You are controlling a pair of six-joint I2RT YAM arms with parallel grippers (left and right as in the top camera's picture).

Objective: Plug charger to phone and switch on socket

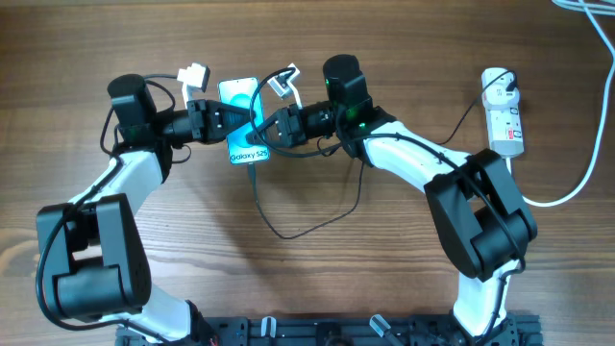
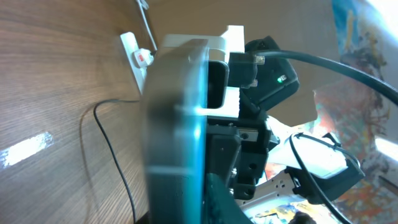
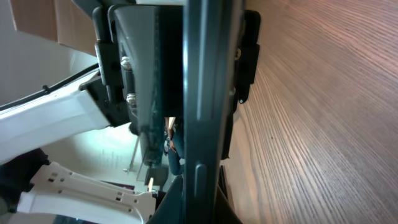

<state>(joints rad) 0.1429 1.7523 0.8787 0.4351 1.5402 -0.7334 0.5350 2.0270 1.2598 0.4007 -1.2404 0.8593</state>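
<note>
**Phone and charger.** The phone (image 1: 242, 120) is held screen-up in the air, well above the far middle of the table (image 1: 384, 288), spanned by both claws. The charger (image 1: 288, 229) meets the phone's text-bearing short end and loops away over the wood. From above you cannot tell whether its metal tip is fully home in the port.

**Right gripper** (image 1: 272, 127). Closed, at the phone's right edge. Its wrist view is filled by a dark slab seen edge-on along the centre line, which suggests it pinches the phone.

**Left gripper** (image 1: 219, 120). At the phone's left edge. Its jaws are slightly parted, though the phone blocks its own wrist view.

**Socket** (image 1: 503, 113). Well apart at the far right, with the black plug (image 1: 512, 92) in its upper end. The thick white cable (image 1: 577, 183) trails off to the right.

**Progress, as a judgement.** Plugging in looks at or near completion, so check the seating. Left to do: let go of the phone and press the socket switch. Its position is too small to read, and neither claw is near it.
</note>
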